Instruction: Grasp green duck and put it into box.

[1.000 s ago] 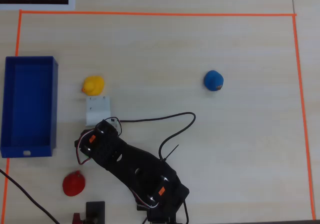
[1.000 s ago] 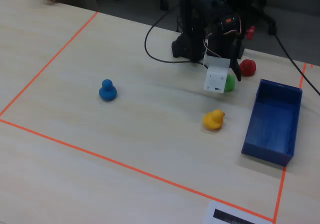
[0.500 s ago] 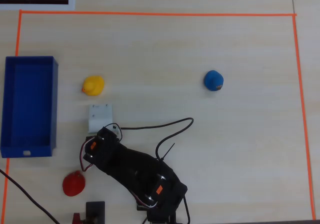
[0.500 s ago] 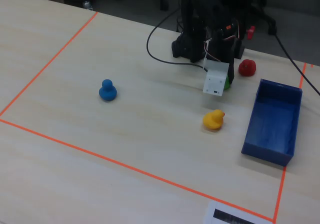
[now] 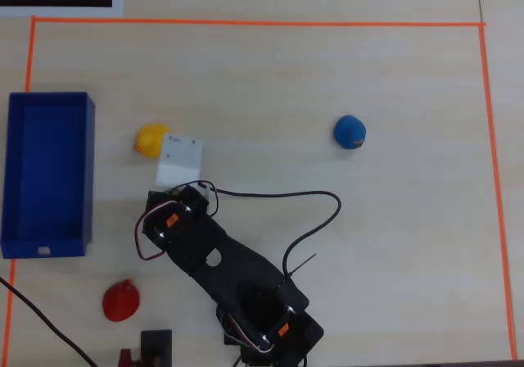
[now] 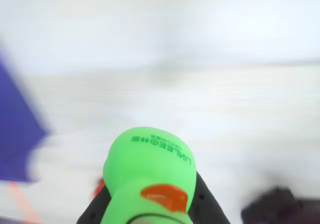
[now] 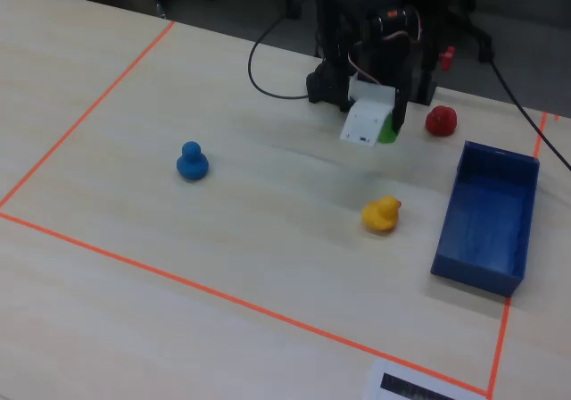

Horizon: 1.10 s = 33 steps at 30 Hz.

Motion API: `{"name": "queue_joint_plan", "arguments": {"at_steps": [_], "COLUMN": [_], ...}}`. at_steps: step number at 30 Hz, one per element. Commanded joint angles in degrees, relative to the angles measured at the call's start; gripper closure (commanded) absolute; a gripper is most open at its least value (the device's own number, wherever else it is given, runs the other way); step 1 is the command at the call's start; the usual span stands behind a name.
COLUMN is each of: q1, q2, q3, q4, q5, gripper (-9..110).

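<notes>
My gripper (image 6: 150,206) is shut on the green duck (image 6: 147,169). The black fingers (image 6: 97,206) press on both its sides, and its orange beak faces the wrist camera. In the fixed view the duck (image 7: 387,133) shows as a green patch under the white wrist mount, held above the table, left of the blue box (image 7: 486,270). In the overhead view the gripper (image 5: 176,185) is right of the box (image 5: 88,170), and the duck is almost hidden under the mount. The box shows as a blue blur at the left of the wrist view (image 6: 15,134).
A yellow duck (image 5: 151,138) lies just beyond the gripper, between it and the box's far end. A round red thing (image 5: 121,300) lies near the arm's base and a blue duck (image 5: 350,131) far right. Orange tape (image 5: 246,23) borders the work area. A black cable (image 5: 311,219) loops right of the arm.
</notes>
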State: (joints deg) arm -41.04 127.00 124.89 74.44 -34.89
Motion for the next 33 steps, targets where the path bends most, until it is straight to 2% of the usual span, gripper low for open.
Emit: {"name": "queue_joint_plan", "arguments": {"at_steps": [1, 7, 26, 33], "q1": [-0.09, -6.59, -16.35, -17.23], "q2": [-2.81, -16.70, -63.37, -72.60], "q3": [-27.25, -47.72, -81.83, -85.87], "q4": [9.40, 10.90, 4.39, 3.25], "q5": [2.55, 5.71, 5.45, 5.27], "gripper": [101, 101, 101, 101]}}
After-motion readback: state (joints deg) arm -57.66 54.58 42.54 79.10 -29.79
